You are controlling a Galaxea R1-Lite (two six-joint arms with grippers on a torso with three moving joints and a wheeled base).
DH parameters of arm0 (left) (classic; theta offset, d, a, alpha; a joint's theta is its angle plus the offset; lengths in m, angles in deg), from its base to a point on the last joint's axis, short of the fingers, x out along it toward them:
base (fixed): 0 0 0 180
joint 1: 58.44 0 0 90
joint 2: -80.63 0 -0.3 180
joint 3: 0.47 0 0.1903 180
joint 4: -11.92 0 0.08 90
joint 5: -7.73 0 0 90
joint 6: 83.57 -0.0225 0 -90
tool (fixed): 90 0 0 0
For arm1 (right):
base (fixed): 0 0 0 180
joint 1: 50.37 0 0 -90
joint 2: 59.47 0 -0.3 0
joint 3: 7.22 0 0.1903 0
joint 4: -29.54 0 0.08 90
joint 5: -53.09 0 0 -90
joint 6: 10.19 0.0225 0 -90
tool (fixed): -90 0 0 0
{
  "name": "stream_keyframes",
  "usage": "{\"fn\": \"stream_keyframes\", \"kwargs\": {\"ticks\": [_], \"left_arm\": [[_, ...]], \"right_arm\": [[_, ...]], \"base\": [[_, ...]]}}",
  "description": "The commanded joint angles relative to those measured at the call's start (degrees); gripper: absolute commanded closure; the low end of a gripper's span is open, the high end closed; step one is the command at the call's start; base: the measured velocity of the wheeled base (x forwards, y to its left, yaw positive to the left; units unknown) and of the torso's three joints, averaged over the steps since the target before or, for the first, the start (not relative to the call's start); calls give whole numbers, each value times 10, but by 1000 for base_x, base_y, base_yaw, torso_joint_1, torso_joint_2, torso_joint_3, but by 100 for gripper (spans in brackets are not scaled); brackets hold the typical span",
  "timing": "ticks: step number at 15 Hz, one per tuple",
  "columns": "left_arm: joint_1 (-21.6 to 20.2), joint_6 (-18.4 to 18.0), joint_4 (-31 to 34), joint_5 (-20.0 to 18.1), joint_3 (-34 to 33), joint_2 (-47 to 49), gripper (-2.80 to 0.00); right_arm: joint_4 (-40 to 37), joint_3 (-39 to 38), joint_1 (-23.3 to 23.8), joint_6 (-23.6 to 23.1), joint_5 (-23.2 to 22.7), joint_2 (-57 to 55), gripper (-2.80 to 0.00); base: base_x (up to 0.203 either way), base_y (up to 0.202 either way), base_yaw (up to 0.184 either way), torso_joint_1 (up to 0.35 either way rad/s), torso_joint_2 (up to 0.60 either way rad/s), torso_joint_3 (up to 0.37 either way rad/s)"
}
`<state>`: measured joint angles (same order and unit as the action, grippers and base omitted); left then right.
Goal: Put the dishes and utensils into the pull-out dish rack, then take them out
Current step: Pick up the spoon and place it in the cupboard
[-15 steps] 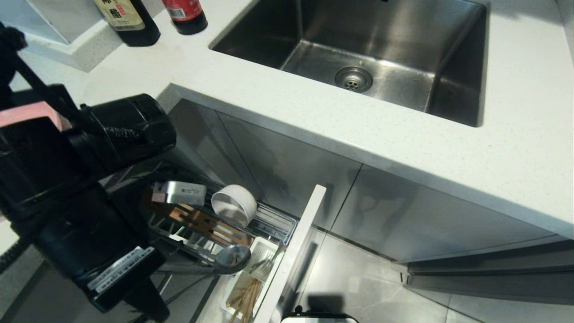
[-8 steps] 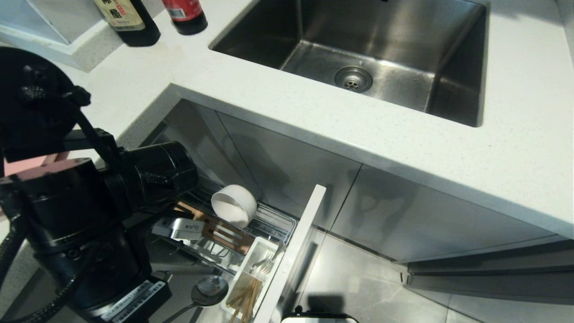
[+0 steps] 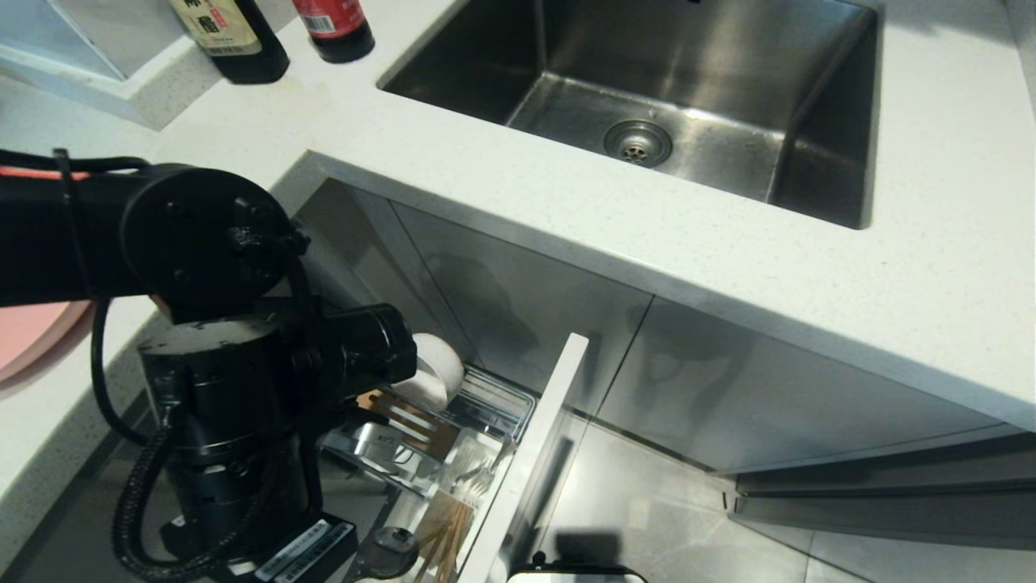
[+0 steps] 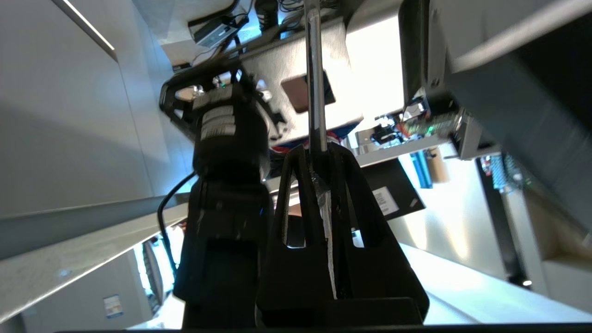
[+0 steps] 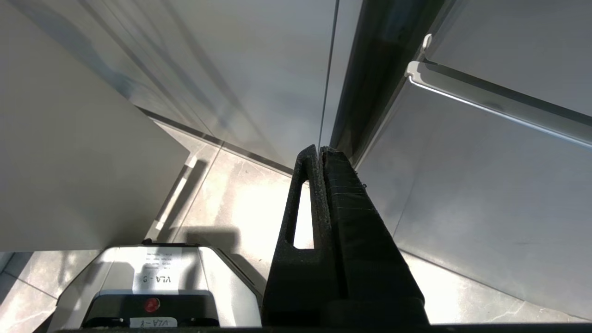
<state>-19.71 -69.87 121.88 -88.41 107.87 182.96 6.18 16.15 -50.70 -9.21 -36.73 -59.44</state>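
Observation:
In the left wrist view my left gripper (image 4: 319,150) is shut on the handle of the grey metal spoon (image 4: 315,88), which sticks out beyond the fingertips. The head view shows the spoon's bowl (image 3: 387,542) low beside the pull-out dish rack (image 3: 494,402), below my black left arm (image 3: 227,380). The cream-white bowl (image 3: 441,366) stands in the rack, partly hidden by that arm. Chopsticks (image 3: 445,530) stand in the white utensil cup (image 3: 477,453). The pink plate (image 3: 32,340) lies on the counter at far left. My right gripper (image 5: 320,150) is shut, empty and parked near the floor.
The rack's pale cabinet front (image 3: 538,437) stands pulled out over the tiled floor. The steel sink (image 3: 647,97) is set in the white counter (image 3: 728,243) above. Two bottles (image 3: 235,36) stand at the back left. My own base (image 5: 152,282) shows below the right gripper.
My left arm has swung down and in over the rack, now covering part of the bowl. The spoon it holds has sunk from beside the utensil cup towards the bottom edge.

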Motion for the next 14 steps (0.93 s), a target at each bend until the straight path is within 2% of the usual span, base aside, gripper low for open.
{"fn": "stream_keyframes", "kwargs": {"ticks": [1, 10, 14], "left_arm": [[0, 8, -6, 0, 1, 33, 0], [0, 41, -52, 23, 49, 93, 0], [0, 44, -56, 26, 70, 123, 0]], "right_arm": [[0, -1, 0, 0, 0, 0, 0], [0, -1, 0, 0, 0, 0, 0], [0, -1, 0, 0, 0, 0, 0]], "base": [[0, 0, 0, 0, 0, 0], [0, 0, 0, 0, 0, 0], [0, 0, 0, 0, 0, 0]]}}
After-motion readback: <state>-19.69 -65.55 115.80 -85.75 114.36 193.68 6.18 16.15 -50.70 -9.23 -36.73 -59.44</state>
